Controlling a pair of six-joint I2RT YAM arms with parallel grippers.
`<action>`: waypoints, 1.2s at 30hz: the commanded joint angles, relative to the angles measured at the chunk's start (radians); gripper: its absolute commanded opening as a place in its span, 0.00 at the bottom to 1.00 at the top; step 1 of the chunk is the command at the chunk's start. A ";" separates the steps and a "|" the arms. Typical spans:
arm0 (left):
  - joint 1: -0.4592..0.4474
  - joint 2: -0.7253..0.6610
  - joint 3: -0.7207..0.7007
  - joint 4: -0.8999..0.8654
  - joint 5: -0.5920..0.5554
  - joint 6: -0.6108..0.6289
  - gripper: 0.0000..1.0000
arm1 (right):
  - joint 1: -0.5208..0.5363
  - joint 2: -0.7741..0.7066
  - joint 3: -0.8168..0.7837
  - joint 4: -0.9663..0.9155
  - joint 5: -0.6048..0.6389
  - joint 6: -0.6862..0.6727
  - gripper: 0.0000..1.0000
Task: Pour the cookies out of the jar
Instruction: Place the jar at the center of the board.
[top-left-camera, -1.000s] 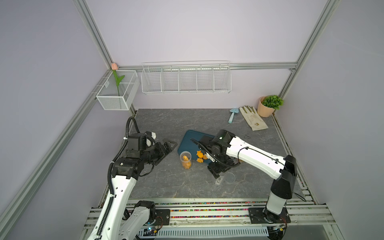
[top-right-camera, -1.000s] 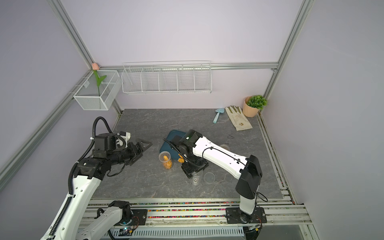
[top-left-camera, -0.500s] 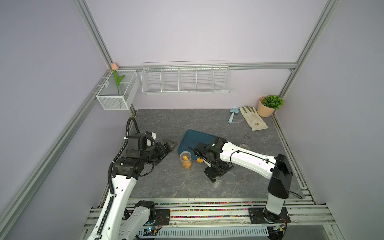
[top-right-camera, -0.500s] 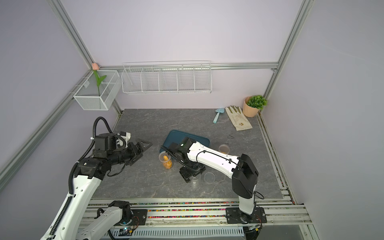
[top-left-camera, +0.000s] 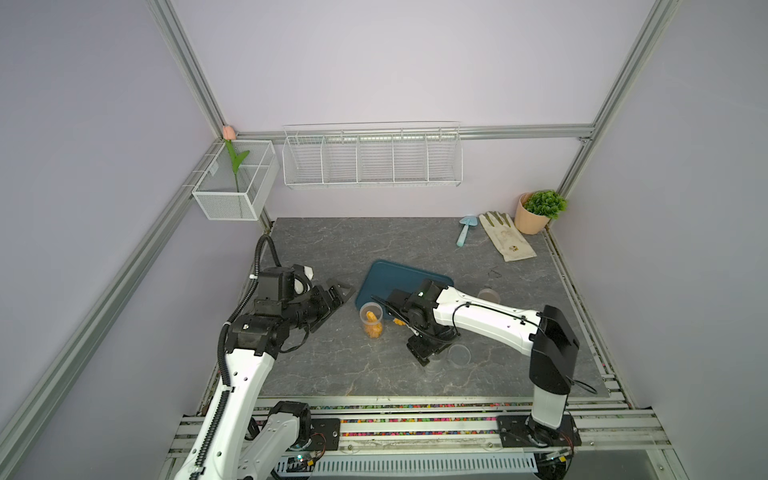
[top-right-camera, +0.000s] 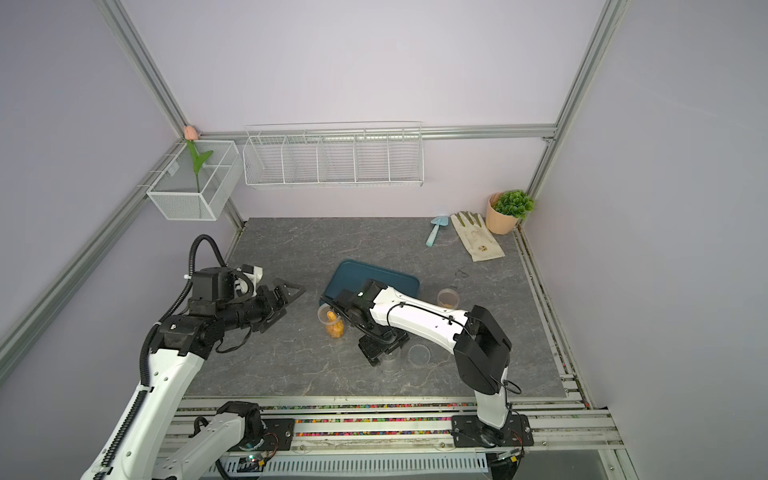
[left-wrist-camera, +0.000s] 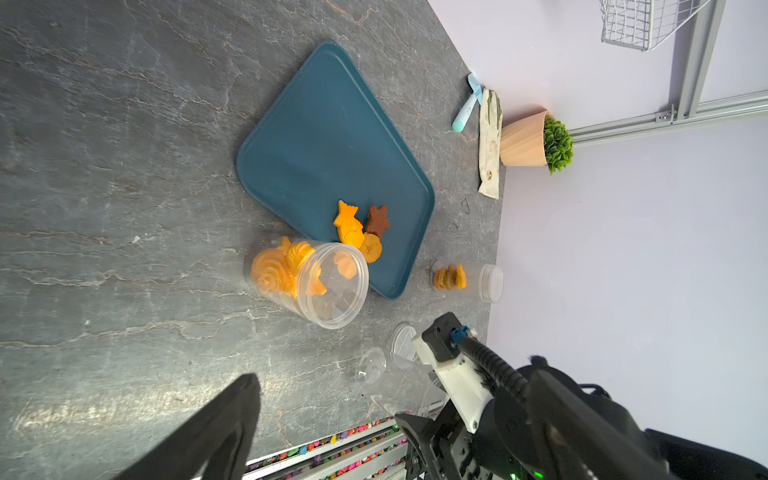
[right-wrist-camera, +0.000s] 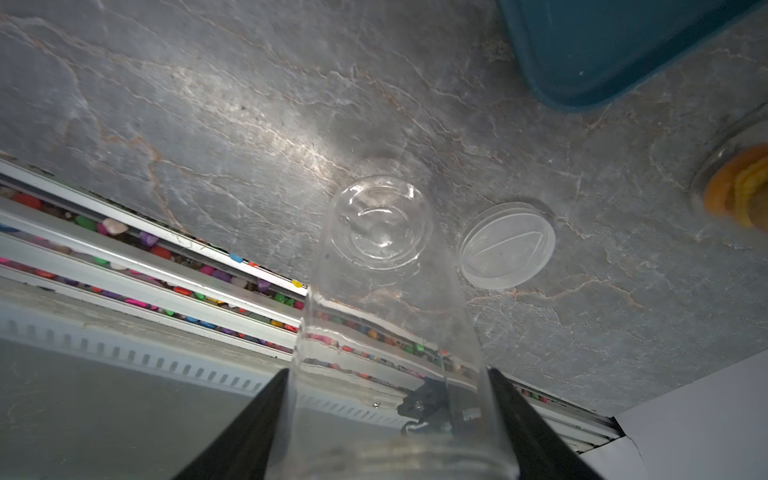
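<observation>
My right gripper (right-wrist-camera: 388, 415) is shut on an empty clear jar (right-wrist-camera: 386, 311), held tilted with its base low over the table near the front edge (top-left-camera: 436, 361). Its lid (right-wrist-camera: 507, 245) lies beside it. Three cookies (left-wrist-camera: 359, 230), an orange fish, a brown star and a round one, lie at the edge of the blue tray (left-wrist-camera: 316, 137). Another open jar (left-wrist-camera: 307, 282) stands upright by the tray with several orange cookies inside (top-left-camera: 371, 322). My left gripper (top-left-camera: 332, 295) hangs open to the left of that jar, holding nothing.
A third jar (left-wrist-camera: 465, 278), closed and holding a few cookies, lies to the right of the tray (top-left-camera: 489, 296). At the back right are a small blue trowel (top-left-camera: 465, 230), a glove (top-left-camera: 505, 241) and a potted plant (top-left-camera: 538, 212). Wire baskets hang on the back wall.
My right arm has moved its wrist down, with the empty jar still in its grip. The left arm has not moved.
</observation>
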 joint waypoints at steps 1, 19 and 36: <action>0.004 0.004 -0.006 -0.001 -0.008 0.002 1.00 | 0.000 0.010 -0.018 0.012 0.012 -0.005 0.72; 0.004 0.014 -0.007 0.009 -0.008 -0.010 1.00 | -0.008 0.009 -0.047 0.036 0.007 -0.005 0.81; 0.004 0.006 -0.005 0.004 -0.080 -0.025 1.00 | -0.018 -0.035 0.060 -0.025 0.080 -0.003 0.88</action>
